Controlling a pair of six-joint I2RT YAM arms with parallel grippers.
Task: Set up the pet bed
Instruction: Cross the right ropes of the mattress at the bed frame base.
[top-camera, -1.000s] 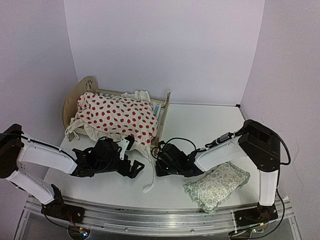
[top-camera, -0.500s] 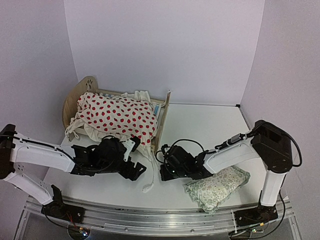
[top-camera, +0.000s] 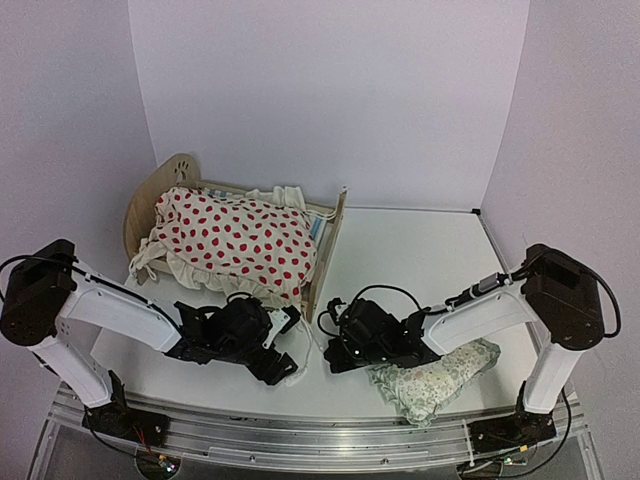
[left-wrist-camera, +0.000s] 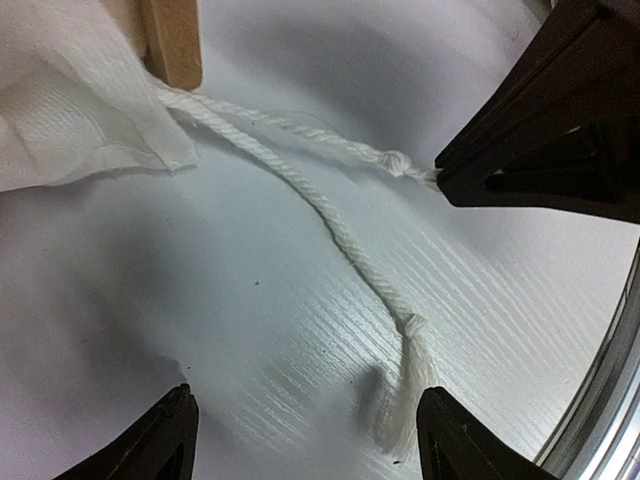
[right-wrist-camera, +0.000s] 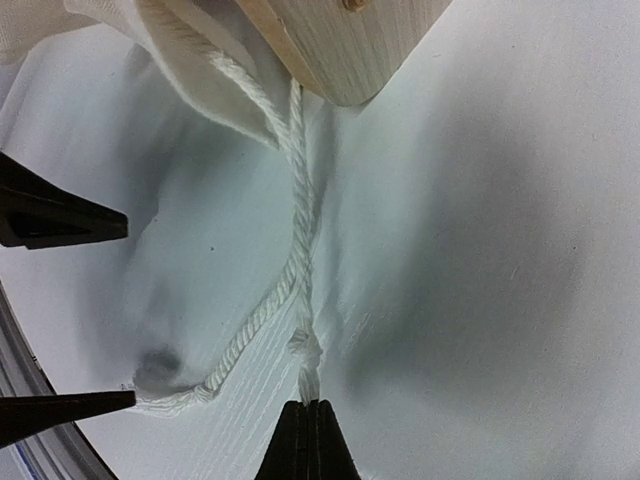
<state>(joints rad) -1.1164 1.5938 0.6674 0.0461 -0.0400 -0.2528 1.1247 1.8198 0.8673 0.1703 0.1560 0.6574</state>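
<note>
The pet bed (top-camera: 160, 186), a light-wood frame with a paw-print headboard, stands at the back left with the cream red-dotted cushion (top-camera: 235, 240) lying in it. Two white cords hang from the cushion's frill beside the footboard leg (right-wrist-camera: 340, 45). My right gripper (right-wrist-camera: 305, 405) is shut on the knotted end of one cord (right-wrist-camera: 305, 350), low over the table (top-camera: 332, 350). My left gripper (left-wrist-camera: 307, 392) stands open, and the frayed end of the other cord (left-wrist-camera: 405, 400) lies on the table just inside its right finger (left-wrist-camera: 450, 440). In the top view it (top-camera: 288, 348) faces the right gripper.
A small green floral pillow (top-camera: 440, 375) lies at the front right, just in front of my right forearm. White walls close in the table at the back and sides. A metal rail (top-camera: 300, 435) runs along the near edge.
Both grippers have moved toward the near edge and closer together. The left jaws have narrowed around the loose cord end. The bed and cushion have shifted slightly to the right.
</note>
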